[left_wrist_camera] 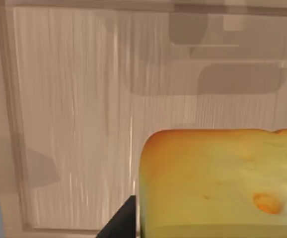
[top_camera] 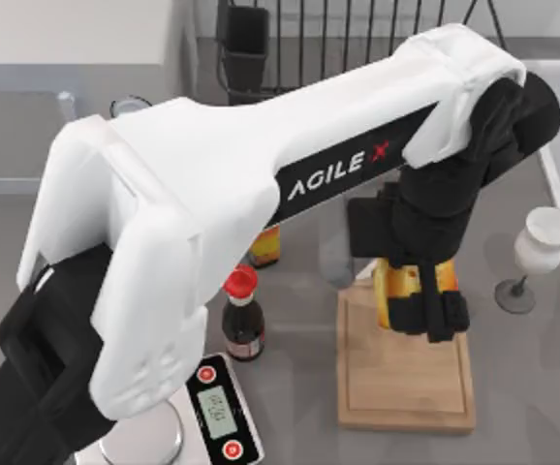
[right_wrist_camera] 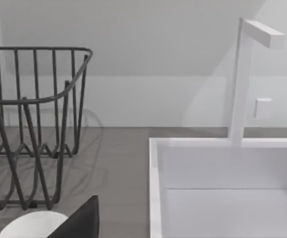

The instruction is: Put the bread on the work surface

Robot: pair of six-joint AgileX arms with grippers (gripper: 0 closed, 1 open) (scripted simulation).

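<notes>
The bread, a thick golden-yellow slice with an orange-brown crust, stands on edge in my left gripper, which is shut on it over the far end of the work surface. That work surface is a light wooden cutting board with a rim groove. In the left wrist view the bread hangs close over the board, with one dark finger beside it. I cannot tell whether bread and board touch. A dark fingertip of my right gripper shows in the right wrist view, off by the sink.
A red-capped dark bottle and a yellow-orange labelled bottle stand left of the board. A silver scale lies at the front left. A wine glass stands right of the board, a wire basket and white sink behind.
</notes>
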